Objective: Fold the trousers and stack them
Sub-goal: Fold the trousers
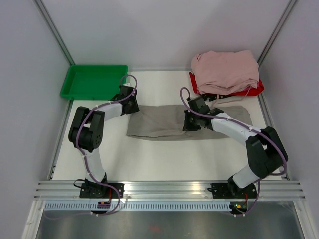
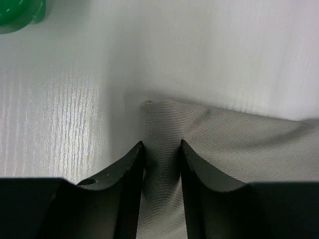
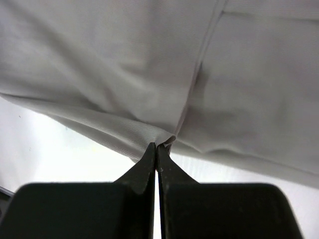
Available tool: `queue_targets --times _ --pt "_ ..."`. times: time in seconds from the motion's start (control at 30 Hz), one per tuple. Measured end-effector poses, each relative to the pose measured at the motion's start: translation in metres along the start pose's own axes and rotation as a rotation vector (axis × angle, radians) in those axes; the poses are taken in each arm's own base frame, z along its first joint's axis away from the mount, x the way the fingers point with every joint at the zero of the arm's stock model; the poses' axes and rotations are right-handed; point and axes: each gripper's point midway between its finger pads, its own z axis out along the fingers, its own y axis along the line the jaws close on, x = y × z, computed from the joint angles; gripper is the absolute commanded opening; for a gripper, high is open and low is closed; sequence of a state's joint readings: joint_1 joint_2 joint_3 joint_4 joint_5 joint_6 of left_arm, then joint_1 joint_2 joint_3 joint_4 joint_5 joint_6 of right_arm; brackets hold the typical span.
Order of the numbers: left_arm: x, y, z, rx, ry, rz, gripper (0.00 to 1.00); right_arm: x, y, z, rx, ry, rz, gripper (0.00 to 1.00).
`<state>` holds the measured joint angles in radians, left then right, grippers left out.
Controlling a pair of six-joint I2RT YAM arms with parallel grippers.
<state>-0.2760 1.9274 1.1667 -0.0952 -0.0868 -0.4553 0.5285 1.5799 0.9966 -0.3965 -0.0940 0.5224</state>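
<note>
You have the long grey-beige soft fabric trousers (image 1: 167, 125) lying flat across the middle of the white table (image 1: 149, 162), a wide band running from centre-left towards the right side of the overhead frame. Its right end passes under the right arm.

Your left gripper (image 1: 133, 105) is down at the upper-left corner of that band. In the left wrist view the gripper (image 2: 162, 162) has its jaws drawn in to a narrow gap. A raised ridge of the ribbed cloth (image 2: 234, 144) fills that gap and touches both black fingers (image 2: 130, 172), but it does not have hold of the trousers yet.

Your right gripper (image 1: 188, 123) sits over the middle of the band, at centre-right of the overhead frame. In the right wrist view the gripper (image 3: 157, 148) is closed completely, tip against tip. The tips meet at the near edge of the fabric (image 3: 124, 74), with a small tuck of it caught between them beside a seam.

The green plastic tray (image 1: 92, 82) stands at upper left, close to the trousers. At upper right a heap of pale pink garments (image 1: 227, 69) lies on a red tray (image 1: 255, 90), just beyond the far edge of the band
</note>
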Motion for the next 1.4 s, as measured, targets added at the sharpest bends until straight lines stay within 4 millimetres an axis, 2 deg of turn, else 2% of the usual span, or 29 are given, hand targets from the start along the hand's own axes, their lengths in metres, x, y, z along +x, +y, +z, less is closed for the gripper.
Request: queue_targets --times 0.13,0.3,0.4,0.43,0.47,0.53,0.6,0.7,0.83,0.9,0.97,1.03,1.17,1.23,1.3,1.4 --pt "0.0 0.001 0.0 -0.007 -0.003 0.0 0.4 0.009 -0.01 -0.016 0.03 -0.004 -0.003 0.0" --pt "-0.001 0.001 0.0 -0.007 -0.003 0.0 0.41 0.027 -0.017 -0.021 0.033 0.019 -0.007 0.13" --pt "-0.001 0.001 0.0 -0.006 -0.004 0.001 0.46 0.038 -0.019 -0.02 0.027 0.056 -0.009 0.29" --pt "-0.001 0.001 0.0 -0.006 -0.005 0.001 0.49 0.04 -0.019 -0.02 0.021 0.064 -0.011 0.41" --pt "-0.002 0.001 -0.001 -0.004 -0.006 0.002 0.58 0.041 -0.018 -0.021 0.014 0.071 -0.013 0.48" --pt "-0.003 -0.001 -0.005 0.004 -0.004 0.011 0.64 0.043 -0.017 -0.022 0.01 0.083 -0.019 0.61" --pt "-0.007 -0.004 -0.013 0.019 -0.012 0.017 0.72 0.043 -0.017 -0.026 0.013 0.096 -0.029 0.63" --pt "-0.019 -0.011 -0.038 0.061 -0.055 0.02 0.77 0.03 -0.009 -0.034 0.004 0.08 -0.045 0.64" --pt "-0.044 -0.02 -0.081 0.11 -0.151 0.016 0.84 -0.008 0.013 -0.051 -0.035 -0.001 -0.063 0.64" --pt "-0.048 -0.02 -0.101 0.129 -0.192 0.012 0.85 -0.027 0.022 -0.058 -0.053 -0.045 -0.068 0.63" --pt "-0.042 -0.015 -0.114 0.134 -0.203 0.011 0.85 -0.043 0.023 -0.062 -0.055 -0.082 -0.065 0.63" --pt "-0.028 -0.008 -0.114 0.128 -0.184 0.009 0.85 -0.051 0.016 -0.063 -0.042 -0.096 -0.049 0.63" --pt "0.028 0.022 -0.098 0.094 -0.057 -0.001 0.84 -0.066 -0.014 -0.067 0.01 -0.122 0.005 0.65" --pt "0.049 0.032 -0.094 0.082 -0.006 -0.009 0.84 -0.073 -0.032 -0.069 0.049 -0.135 0.034 0.67" --pt "0.057 0.034 -0.09 0.089 0.019 -0.013 0.84 -0.078 -0.049 -0.072 0.086 -0.145 0.061 0.68" --pt "0.056 0.031 -0.082 0.115 0.016 -0.018 0.83 -0.086 -0.076 -0.077 0.13 -0.166 0.111 0.68"
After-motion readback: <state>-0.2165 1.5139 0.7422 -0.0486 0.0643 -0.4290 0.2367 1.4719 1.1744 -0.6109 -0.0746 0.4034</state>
